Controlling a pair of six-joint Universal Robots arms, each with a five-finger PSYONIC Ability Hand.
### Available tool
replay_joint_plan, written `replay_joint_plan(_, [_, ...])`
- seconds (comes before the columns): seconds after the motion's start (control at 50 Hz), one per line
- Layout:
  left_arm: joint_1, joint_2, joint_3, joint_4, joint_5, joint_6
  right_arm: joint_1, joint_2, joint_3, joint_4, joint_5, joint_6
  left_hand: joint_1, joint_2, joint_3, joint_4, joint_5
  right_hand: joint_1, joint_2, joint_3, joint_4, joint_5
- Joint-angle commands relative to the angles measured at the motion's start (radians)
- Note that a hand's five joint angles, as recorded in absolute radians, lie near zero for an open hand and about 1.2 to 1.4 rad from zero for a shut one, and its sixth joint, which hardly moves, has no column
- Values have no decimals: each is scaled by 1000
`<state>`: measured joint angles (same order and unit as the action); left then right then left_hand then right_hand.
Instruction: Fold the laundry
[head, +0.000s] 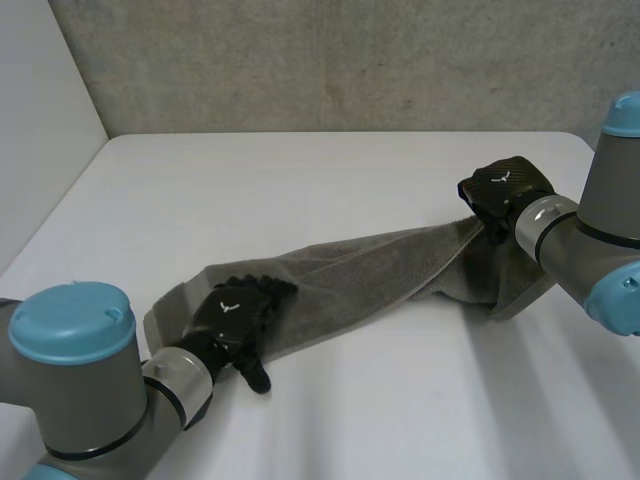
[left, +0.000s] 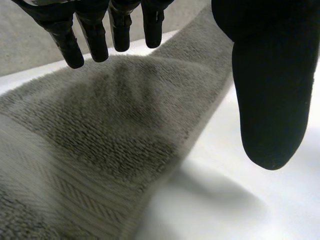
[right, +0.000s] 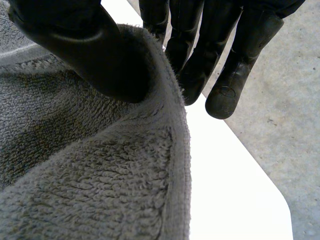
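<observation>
We're seeing a plain grey towel (head: 350, 280), fuzzy loops plus a flatter herringbone band at one end. The left hand (head: 235, 310) and right hand (head: 505, 190) are black with a tiny white mark. The table (head: 300, 180) is white, the left arm (head: 90, 400) and right arm (head: 610, 210) are grey with light-blue caps, and the wall (head: 350, 60) is speckled grey.

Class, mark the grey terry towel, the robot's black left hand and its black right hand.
grey terry towel (head: 370, 270), head view, its stretched middle.
black left hand (head: 233, 310), head view, back of the hand.
black right hand (head: 505, 185), head view, back of the hand.
</observation>
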<state>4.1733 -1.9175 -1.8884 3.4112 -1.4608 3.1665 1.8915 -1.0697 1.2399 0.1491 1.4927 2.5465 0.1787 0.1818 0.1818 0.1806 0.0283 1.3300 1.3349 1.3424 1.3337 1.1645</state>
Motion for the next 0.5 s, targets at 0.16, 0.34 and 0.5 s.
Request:
replay_joint_plan(0.16, [74, 123, -104, -53, -10, 75, 0, 4, 4, 0, -5, -2, 58, 55, 55, 56, 34, 66, 61, 54, 63, 57])
replay_joint_plan(0.34, [188, 167, -224, -53, -13, 292, 0, 10, 6, -2, -5, -2, 61, 58, 58, 59, 37, 66, 61, 54, 63, 57])
replay_joint_plan(0.5, [235, 166, -253, -40, -7, 336, 3, 10, 10, -3, -5, -2, 58, 55, 55, 56, 34, 66, 61, 54, 63, 57])
